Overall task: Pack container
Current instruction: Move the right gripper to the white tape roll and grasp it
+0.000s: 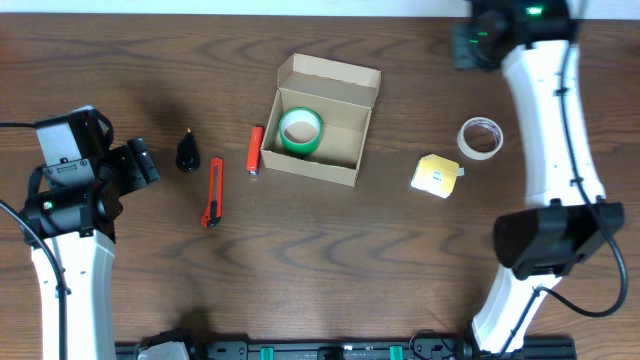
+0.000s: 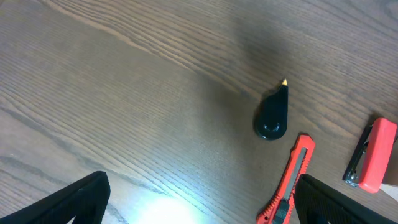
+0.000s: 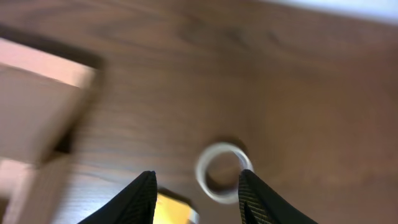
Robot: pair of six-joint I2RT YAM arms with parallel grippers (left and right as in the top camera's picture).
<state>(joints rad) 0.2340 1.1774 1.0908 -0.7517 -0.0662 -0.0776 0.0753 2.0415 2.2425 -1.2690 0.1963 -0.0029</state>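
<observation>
Overhead view of a dark brown wooden table (image 1: 400, 280) with a robot arm at each side. At far left the left gripper (image 2: 200, 183) hangs over bare wood, its black fingers (image 2: 81, 199) spread wide with nothing between them. Next comes a small black teardrop-shaped object (image 1: 187, 152), then a long orange-red utility knife (image 1: 213, 192) lying lengthwise, then a short red stapler-like tool (image 1: 256, 150) just beside the left wall of the box. At centre sits the tan rectangular cardboard box (image 1: 318, 172), its flap lid standing open on the far side. A green tape roll (image 1: 300, 132) lies flat inside, in the left half. Right of the box, well apart, lies a yellow square pad (image 1: 436, 176), with a whitish tape roll (image 1: 481, 137) near its upper right. The right gripper (image 3: 198, 186), high at the table's far edge, has its fingers partly spread and empty; its wrist view is blurred
</observation>
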